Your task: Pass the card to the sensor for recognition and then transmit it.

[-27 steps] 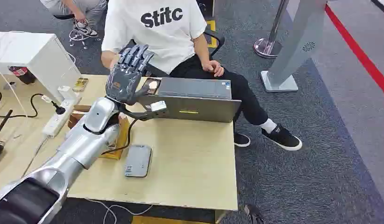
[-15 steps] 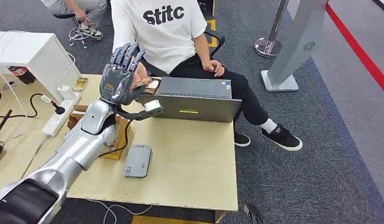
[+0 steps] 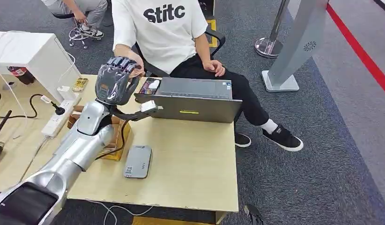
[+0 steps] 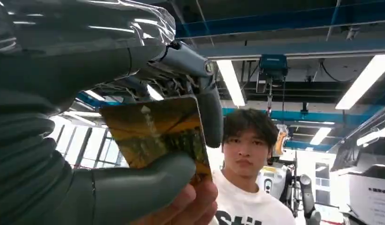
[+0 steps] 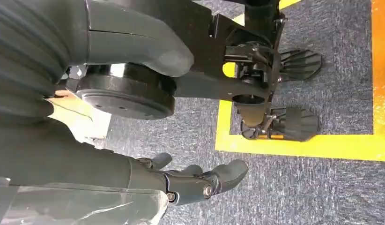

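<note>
Upper left of the head frame: left hand (image 3: 114,80) raised above the far edge of the bench (image 3: 195,168), fingers curled, just in front of the seated person (image 3: 167,28). Left wrist view: card (image 4: 155,133) pinched between the thick thumb and dark fingers of that hand (image 4: 87,140); the person's fingers (image 4: 190,208) touch the card's edge nearest them. Grey card reader (image 3: 138,161) lies flat on the bench, lower centre-left, well apart from the card. Open laptop (image 3: 193,99) at the far bench edge. Right hand (image 5: 181,180) hangs over carpet floor (image 5: 298,187), fingers loosely apart, holding nothing.
</note>
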{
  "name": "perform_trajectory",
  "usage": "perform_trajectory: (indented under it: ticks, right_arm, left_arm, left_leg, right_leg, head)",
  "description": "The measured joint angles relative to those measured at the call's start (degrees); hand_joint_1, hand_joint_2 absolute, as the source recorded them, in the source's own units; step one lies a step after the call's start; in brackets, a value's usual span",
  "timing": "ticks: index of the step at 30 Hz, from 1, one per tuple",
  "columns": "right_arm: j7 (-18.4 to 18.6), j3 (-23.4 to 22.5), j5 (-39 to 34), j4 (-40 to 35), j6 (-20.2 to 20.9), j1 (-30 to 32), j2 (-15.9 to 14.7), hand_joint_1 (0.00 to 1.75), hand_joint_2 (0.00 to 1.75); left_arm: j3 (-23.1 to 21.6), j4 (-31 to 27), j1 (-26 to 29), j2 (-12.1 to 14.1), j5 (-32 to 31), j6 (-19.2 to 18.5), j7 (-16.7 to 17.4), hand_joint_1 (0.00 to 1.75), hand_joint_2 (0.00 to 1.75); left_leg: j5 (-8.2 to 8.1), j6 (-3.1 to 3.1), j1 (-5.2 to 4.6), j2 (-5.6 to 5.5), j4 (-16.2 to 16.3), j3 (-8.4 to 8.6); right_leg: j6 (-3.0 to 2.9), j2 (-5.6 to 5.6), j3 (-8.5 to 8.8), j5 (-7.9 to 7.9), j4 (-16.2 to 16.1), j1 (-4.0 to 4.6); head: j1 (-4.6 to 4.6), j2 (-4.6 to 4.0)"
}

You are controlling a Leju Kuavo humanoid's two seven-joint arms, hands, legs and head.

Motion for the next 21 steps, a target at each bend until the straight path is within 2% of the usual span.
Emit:
perform_trajectory:
  ticks: [5,8,9,12,14,18,21]
  right_arm:
    - [0.0,0.85,-0.98,-0.02,-0.31,0.05,0.0,0.0,1.75]
    - [-0.18,1.09,-2.47,-0.2,-0.28,0.34,-0.02,0.0,1.75]
    - [-0.24,1.18,-3.0,-0.24,-0.04,0.51,-0.04,0.0,1.75]
    - [-0.59,1.55,-4.89,-0.61,0.33,1.32,-0.28,0.0,1.75]
    - [-1.05,1.83,-6.12,-0.85,0.46,2.03,-0.55,0.0,1.75]
    - [-1.6,2.16,-7.65,-1.29,0.63,3.14,-0.94,0.0,1.75]
    - [-1.81,2.6,-8.56,-1.62,0.87,3.7,-1.2,0.0,1.75]
  left_arm:
    - [3.56,-1.03,0.98,-0.92,0.27,0.02,-2.56,1.75,1.75]
    - [3.8,-3.68,2.79,-1.03,6.79,-1.88,-7.66,1.75,1.75]
    - [3.76,-5.8,4.28,-0.98,9.15,-3.79,-8.88,1.75,1.75]
    - [1.67,-14.45,9.82,0.24,17.28,-15.22,-12.65,1.75,1.75]
    - [-0.72,-21.1,14.21,1.64,21.0,-21.06,-13.96,1.75,1.75]
    - [-4.66,-31.09,20.86,4.66,24.61,-27.74,-15.78,1.75,1.75]
    - [-6.93,-36.16,24.43,7.87,25.94,-33.55,-16.85,1.75,1.75]
  left_leg:
    - [0.0,0.0,0.0,0.01,0.0,-0.01]
    - [0.0,0.0,-0.01,0.02,-0.02,0.0]
    - [-0.01,0.0,-0.01,0.02,-0.02,0.0]
    - [-0.03,-0.02,-0.02,0.01,-0.06,-0.02]
    - [-0.06,-0.01,-0.02,0.02,-0.07,-0.06]
    - [-0.15,-0.04,-0.02,0.08,-0.08,-0.09]
    - [-0.15,-0.04,-0.01,0.07,-0.08,-0.09]
  right_leg:
    - [0.0,0.0,-0.03,0.0,0.0,0.0]
    - [0.0,0.0,-0.02,0.0,0.0,-0.01]
    - [0.0,0.01,-0.02,0.0,-0.01,-0.02]
    - [0.01,0.01,-0.03,-0.02,-0.03,-0.02]
    - [0.01,0.05,-0.06,-0.04,-0.06,-0.02]
    - [0.01,0.08,-0.11,-0.08,-0.08,-0.02]
    - [0.01,0.09,-0.13,-0.1,-0.08,-0.02]
  head:
    - [0.0,0.0]
    - [0.0,0.0]
    - [-0.02,0.0]
    - [-0.02,0.0]
    - [0.04,0.0]
    - [0.04,0.0]
    - [0.04,0.0]
